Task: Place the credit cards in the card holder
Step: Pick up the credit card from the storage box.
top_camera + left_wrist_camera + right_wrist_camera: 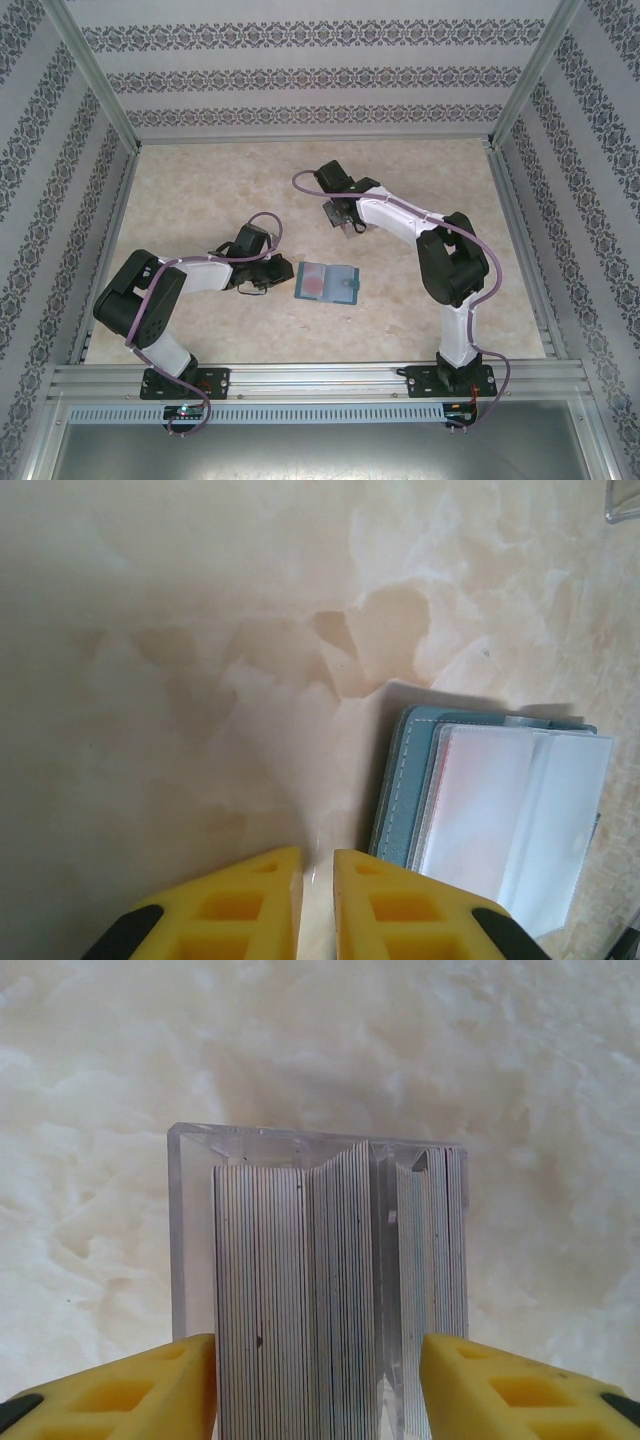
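Right gripper [317, 1355] hangs with fingers apart astride the cards [270, 1280] standing in a clear box [190, 1210]; pinch just a few, squarely. Left gripper [317, 880], fingers nearly together, empty, sits beside the open card holder [490, 810] mid-table

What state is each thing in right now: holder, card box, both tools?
Card holder: open, lying flat on the table, clear sleeves up.
Clear box: packed with cards.
Cards: standing on edge inside the box.
Left tool: almost closed with a thin gap, beside the holder, nothing clearly held.
Right tool: open, fingers spread at the box; contact can't be told.
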